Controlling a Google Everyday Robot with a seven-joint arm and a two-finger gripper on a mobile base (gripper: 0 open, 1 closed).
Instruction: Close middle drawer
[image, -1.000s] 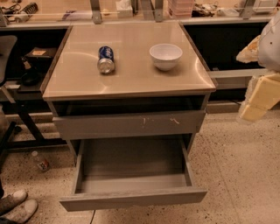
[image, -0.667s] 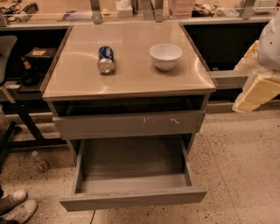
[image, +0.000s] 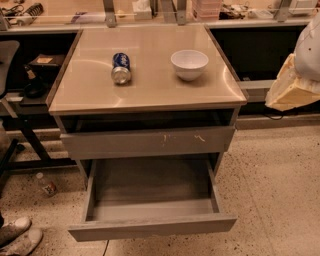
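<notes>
The middle drawer (image: 152, 227) is pulled far out of the grey-brown cabinet, a wide shallow box with a plain flat front and nothing inside. Above it, the drawer front with white scratch marks (image: 147, 141) stands slightly out, leaving a dark gap under the top. My gripper (image: 289, 87), a pale cream padded shape below the white arm, hangs at the right edge of the camera view. It is higher than the cabinet top, well to the right of the drawers and touching nothing.
On the cabinet top (image: 150, 85) a blue can (image: 120, 68) lies on its side beside a white bowl (image: 189, 64). A small bottle (image: 46, 184) lies on the speckled floor at left, with shoes (image: 17, 237) at bottom left. Dark shelving runs behind.
My gripper has been closing at the right edge. The drawers, can and bowl have not moved.
</notes>
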